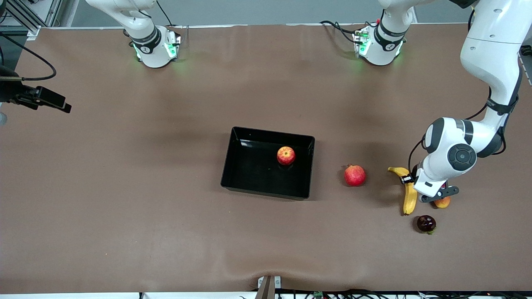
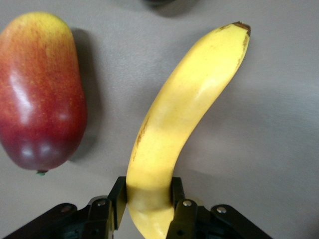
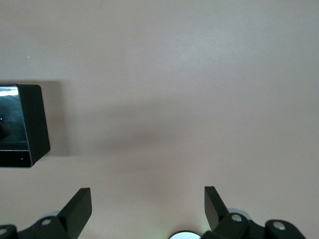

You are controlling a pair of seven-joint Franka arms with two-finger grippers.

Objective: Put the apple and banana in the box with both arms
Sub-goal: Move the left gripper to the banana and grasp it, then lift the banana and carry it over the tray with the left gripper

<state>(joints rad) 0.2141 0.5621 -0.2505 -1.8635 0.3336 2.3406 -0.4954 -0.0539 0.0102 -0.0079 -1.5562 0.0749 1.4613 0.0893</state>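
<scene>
The left gripper (image 2: 147,204) is down at the table toward the left arm's end, its fingers (image 2: 118,196) pressed against both sides of the banana (image 2: 174,124), gripping it near one end while the fruit is just off the table (image 1: 124,187). A mango (image 2: 40,89) lies just beside the banana. The apple (image 1: 286,155) sits inside the box (image 1: 266,189), well apart from that gripper. The right gripper (image 3: 148,206) hangs over bare table near the box, fingers spread wide, holding nothing.
</scene>
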